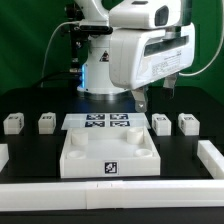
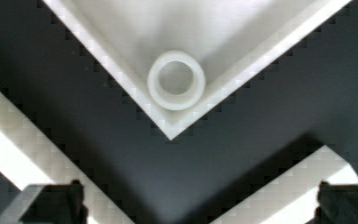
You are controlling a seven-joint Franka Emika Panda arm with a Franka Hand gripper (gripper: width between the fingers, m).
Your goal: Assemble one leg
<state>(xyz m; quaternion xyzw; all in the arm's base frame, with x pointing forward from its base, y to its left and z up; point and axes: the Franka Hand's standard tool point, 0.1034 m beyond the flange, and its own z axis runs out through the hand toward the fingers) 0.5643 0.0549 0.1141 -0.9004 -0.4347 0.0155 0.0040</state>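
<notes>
Exterior view | leg (image 1: 161, 123) lower, toward view's right of end effector (image 1: 152, 96) | apart

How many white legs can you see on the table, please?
4: first leg and second leg on the exterior view's left of the marker board, third leg and fourth leg on its right. None seems hidden.

We see smooth matt white plastic on the tray (image 1: 80, 168) and each leg (image 1: 46, 122); counter (image 1: 30, 150) matt black; arm (image 1: 150, 50) glossy white.
</notes>
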